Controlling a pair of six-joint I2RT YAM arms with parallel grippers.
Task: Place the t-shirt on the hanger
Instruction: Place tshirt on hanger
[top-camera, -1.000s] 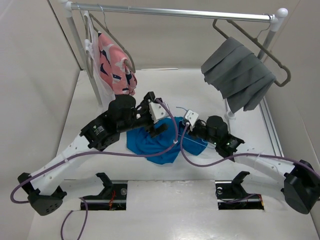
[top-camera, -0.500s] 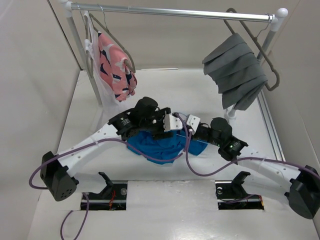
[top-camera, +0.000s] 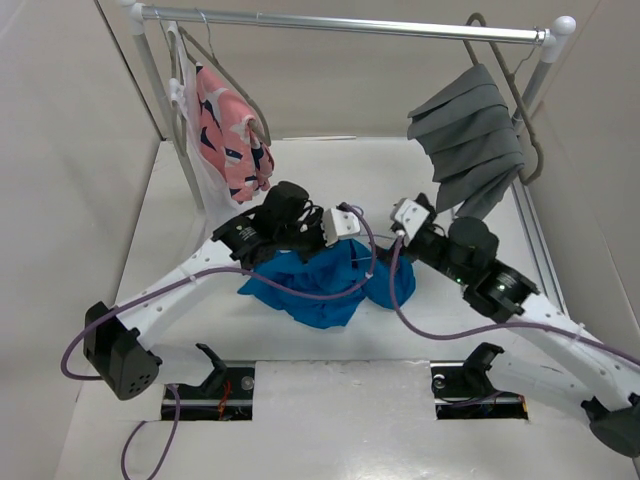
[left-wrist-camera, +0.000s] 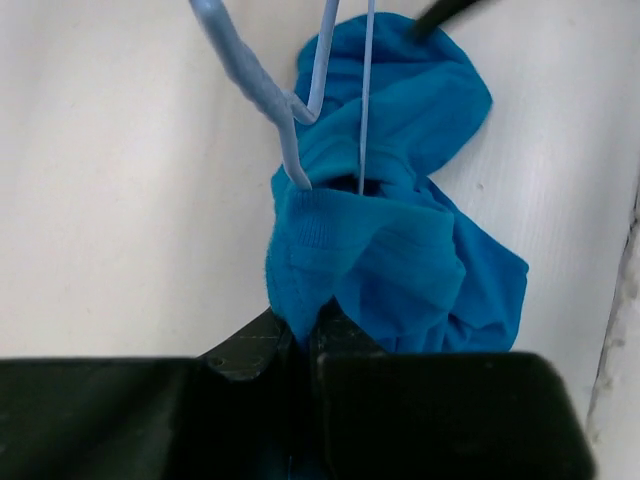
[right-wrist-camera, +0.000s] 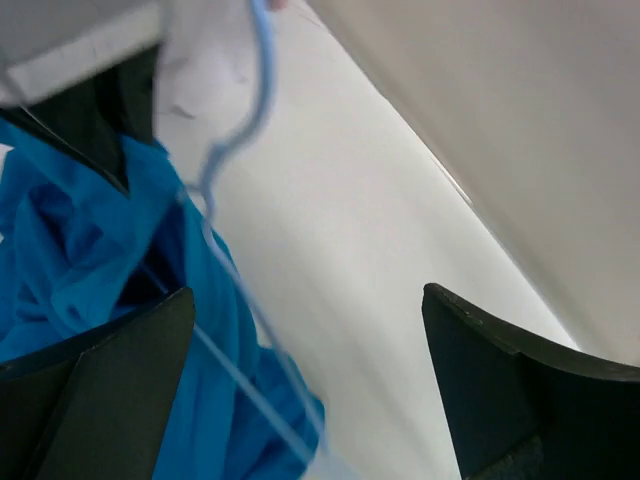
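The bright blue t-shirt (top-camera: 325, 288) lies bunched on the white table between my two arms. My left gripper (left-wrist-camera: 300, 330) is shut on a fold of its ribbed edge; in the top view it (top-camera: 330, 245) sits at the shirt's far side. The light-blue wire hanger (left-wrist-camera: 262, 88) lies against the cloth, its thin wires running into a dark opening of the t-shirt (left-wrist-camera: 400, 250). My right gripper (right-wrist-camera: 305, 330) is open and holds nothing, with the hanger (right-wrist-camera: 232, 150) and blue cloth (right-wrist-camera: 70, 250) at its left finger. From above it (top-camera: 398, 243) hovers at the shirt's right edge.
A metal rail (top-camera: 350, 23) spans the back on two white posts. A pink patterned garment (top-camera: 232, 128) hangs at its left and a pleated grey garment (top-camera: 475, 140) at its right, just behind my right arm. Walls close in on both sides.
My left gripper has shut on the t-shirt's edge. My right gripper has opened, let go and drawn back to the right. The shirt has spread leftward and the grey garment has swung.
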